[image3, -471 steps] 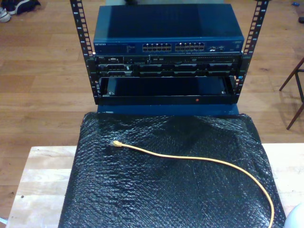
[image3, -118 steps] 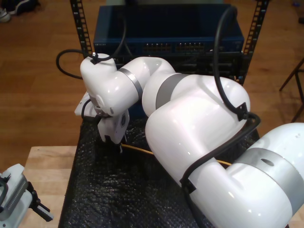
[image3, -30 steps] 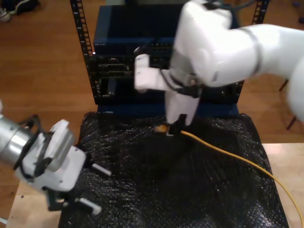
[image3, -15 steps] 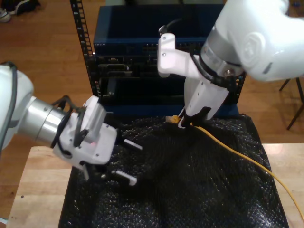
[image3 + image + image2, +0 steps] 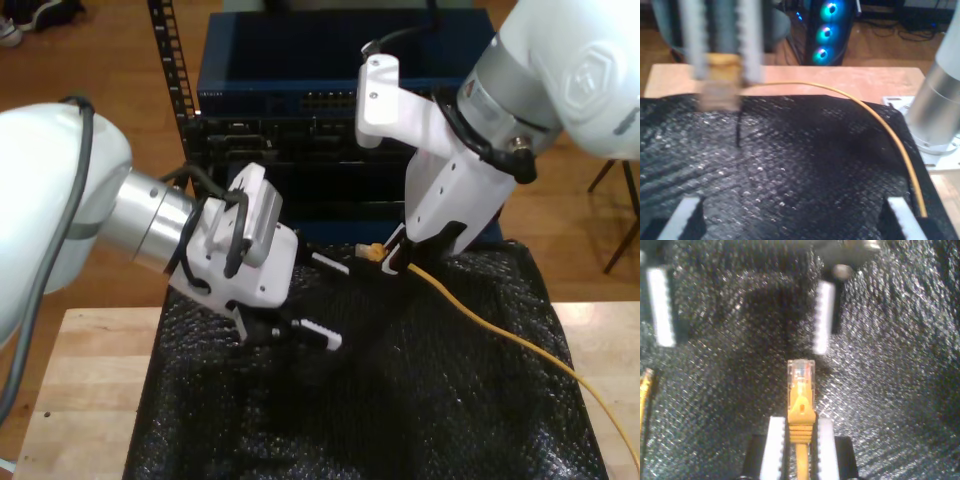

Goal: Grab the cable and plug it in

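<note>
While my second tool (image 5: 796, 450) pinches the cable (image 5: 480, 325) behind its plug (image 5: 800, 371), my first tool (image 5: 322, 300), spread wide nearby, could knock it askew.

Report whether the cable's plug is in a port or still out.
Out. The plug sticks free from my second gripper, shut on the cable above the black mat, short of the rack.

my second gripper (image 5: 796, 440) clamped on the cable (image 5: 800, 405), clear plug forward, black mat (image 5: 890, 365) below
</note>
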